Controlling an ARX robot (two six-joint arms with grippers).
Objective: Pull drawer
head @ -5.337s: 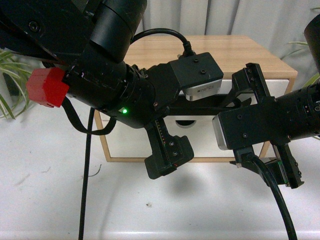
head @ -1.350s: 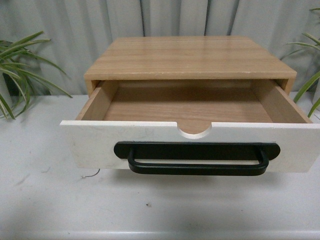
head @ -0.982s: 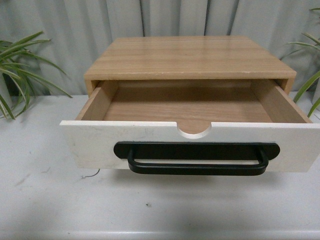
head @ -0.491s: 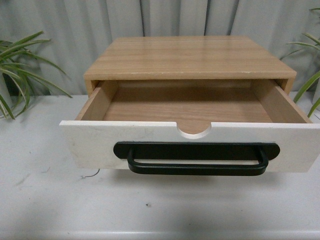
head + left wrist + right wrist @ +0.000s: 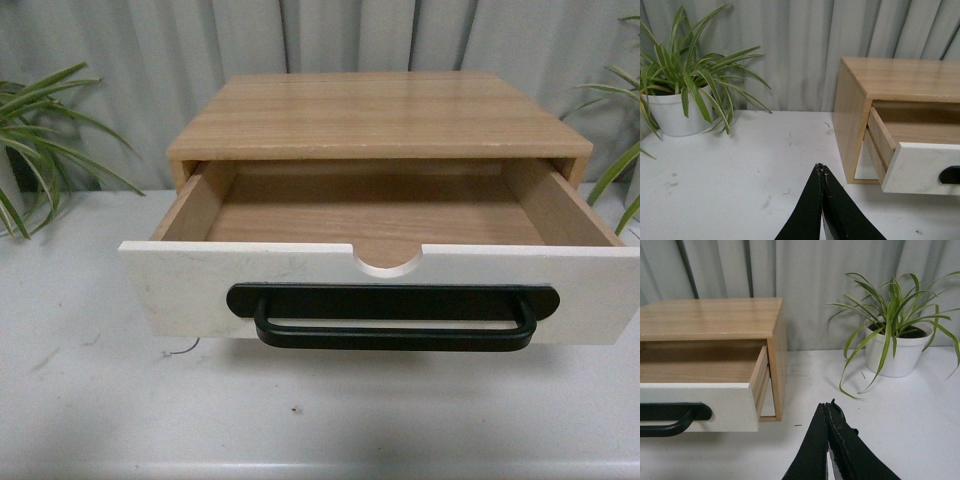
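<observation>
The drawer (image 5: 190,290) stands pulled well out of the wooden cabinet (image 5: 375,115). Its white front carries a long black bar handle (image 5: 392,315) below a half-round notch (image 5: 388,262), and the light wood inside holds nothing that I can see. Neither arm shows in the front view. In the left wrist view my left gripper (image 5: 820,167) is shut with nothing in it, over the table well clear of the drawer (image 5: 920,167). My right gripper (image 5: 827,405) is shut likewise, off the other end of the drawer (image 5: 725,405).
A potted plant (image 5: 677,107) in a white pot stands on the white table (image 5: 90,400) left of the cabinet, another (image 5: 895,347) to its right. Only the white table (image 5: 865,162) shows under the drawer. Grey curtain (image 5: 130,60) hangs behind.
Five seconds ago both arms were in front of the cabinet with the drawer in. Over the last second the drawer stands pulled out and nothing moves.
</observation>
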